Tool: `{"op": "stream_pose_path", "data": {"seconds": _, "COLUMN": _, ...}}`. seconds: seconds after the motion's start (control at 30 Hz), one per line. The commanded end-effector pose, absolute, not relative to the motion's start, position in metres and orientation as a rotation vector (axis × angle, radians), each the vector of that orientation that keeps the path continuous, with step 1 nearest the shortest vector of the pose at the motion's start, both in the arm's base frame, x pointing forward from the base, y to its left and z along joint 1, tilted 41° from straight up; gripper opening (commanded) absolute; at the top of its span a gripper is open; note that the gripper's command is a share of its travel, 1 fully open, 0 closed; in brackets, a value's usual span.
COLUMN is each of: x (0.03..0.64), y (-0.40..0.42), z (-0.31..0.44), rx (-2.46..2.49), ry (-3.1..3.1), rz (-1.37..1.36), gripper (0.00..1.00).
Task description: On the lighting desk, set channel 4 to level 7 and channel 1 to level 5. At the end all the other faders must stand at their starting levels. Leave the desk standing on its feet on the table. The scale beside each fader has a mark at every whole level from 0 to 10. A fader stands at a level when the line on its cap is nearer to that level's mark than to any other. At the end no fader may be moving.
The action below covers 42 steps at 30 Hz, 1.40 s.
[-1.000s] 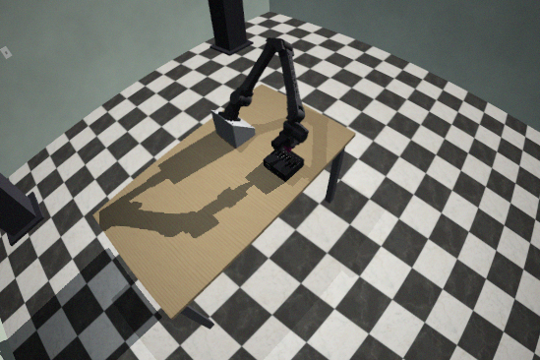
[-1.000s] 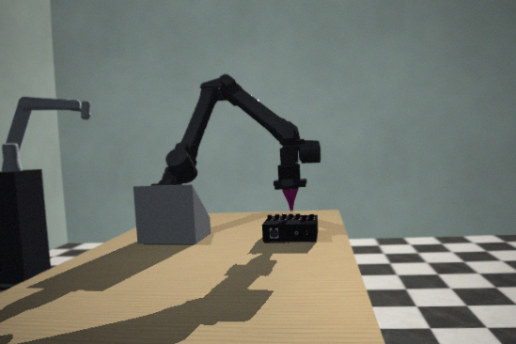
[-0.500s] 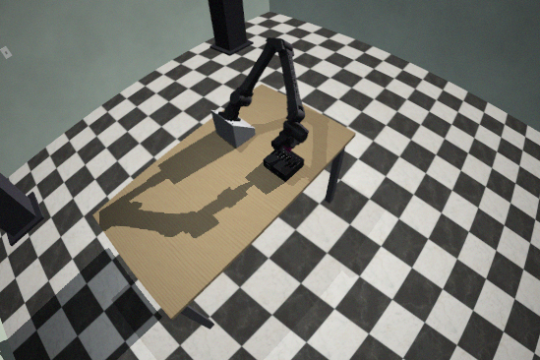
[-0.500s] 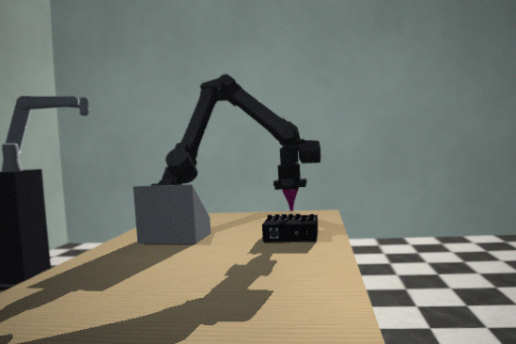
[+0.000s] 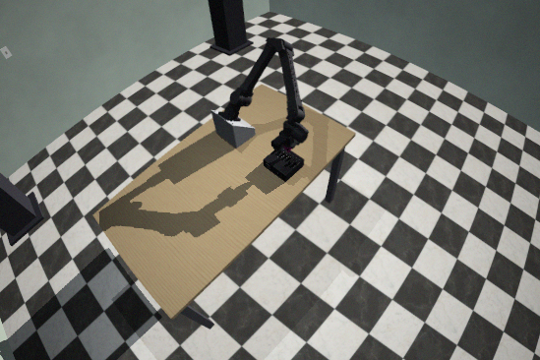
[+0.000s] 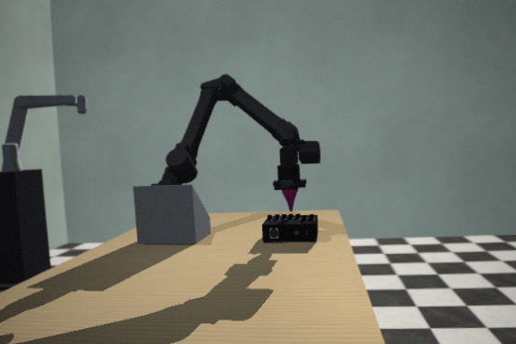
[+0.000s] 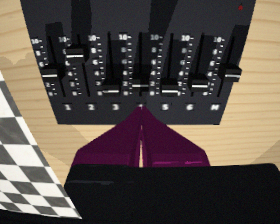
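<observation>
The black lighting desk point(image 5: 283, 163) stands on its feet on the wooden table near the right edge; it also shows in the exterior view point(image 6: 289, 227) and the wrist view point(image 7: 139, 36). Several faders stand in a row with white-lined caps point(image 7: 138, 86) at different heights. My gripper point(image 6: 290, 201) has purple fingers, shut and empty. It hangs point down just above the middle of the desk. In the wrist view the fingertips point(image 7: 141, 111) sit at the near edge of the panel, in line with a middle fader.
The arm's grey base block point(image 6: 170, 213) stands on the table to the left of the desk. The table's right edge lies close beyond the desk. A dark pillar with a grey arm point(image 6: 16, 221) stands off the table at the left.
</observation>
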<state>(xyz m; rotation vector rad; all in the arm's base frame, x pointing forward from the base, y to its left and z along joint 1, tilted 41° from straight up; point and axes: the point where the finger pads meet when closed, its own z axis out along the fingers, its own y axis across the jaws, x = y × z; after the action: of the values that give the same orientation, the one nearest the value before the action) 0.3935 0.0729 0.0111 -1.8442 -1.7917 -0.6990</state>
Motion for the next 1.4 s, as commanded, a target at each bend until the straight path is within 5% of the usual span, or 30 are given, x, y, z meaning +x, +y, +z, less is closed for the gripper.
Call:
{"op": "stream_pose_path", "data": {"seconds": 0.0, "x": 0.4016, "y": 0.0750, "z": 0.0226, "rx": -1.848, "ry": -1.814, "rz": -0.739, "gripper": 0.00}}
{"op": "stream_pose_path", "data": {"seconds": 1.37, "x": 0.4026, "y": 0.0744, "z": 0.0247, "rx": -1.850, "ry": -1.815, "rz": -0.744, "gripper": 0.00}}
